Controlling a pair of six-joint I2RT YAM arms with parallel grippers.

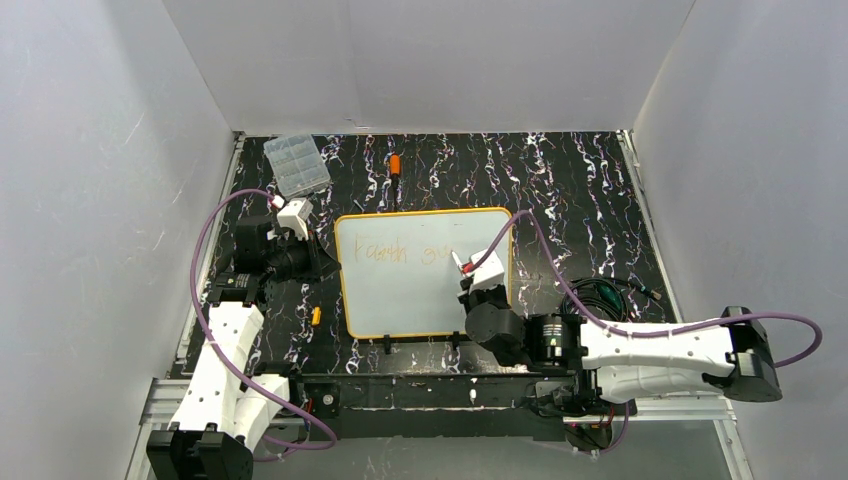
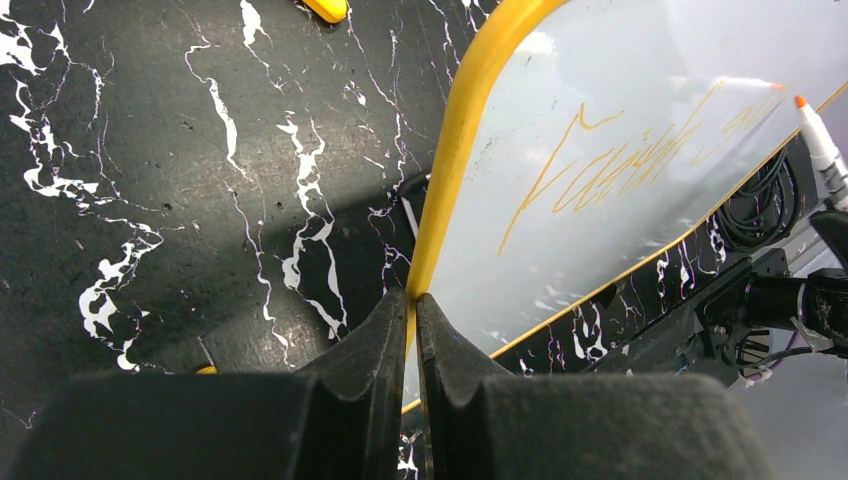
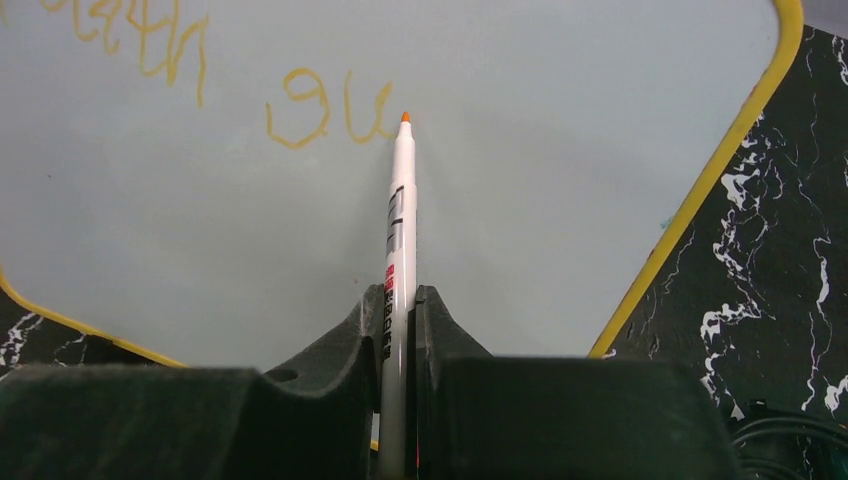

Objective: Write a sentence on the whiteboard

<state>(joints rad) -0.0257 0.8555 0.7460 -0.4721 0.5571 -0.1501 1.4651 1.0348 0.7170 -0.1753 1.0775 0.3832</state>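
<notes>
While left gripper (image 2: 412, 300) pinches glossy yellow-rimmed whiteboard (image 2: 570, 250) | right gripper (image 3: 400, 296) clamps slim white marker (image 3: 400, 195)

Clear compartment box (image 1: 300, 165), small orange item (image 1: 395, 165), black marbled table (image 1: 580, 190)

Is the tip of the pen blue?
No, the pen clamped in the right gripper's jaws has an orange tip, pointing at the whiteboard.
</notes>
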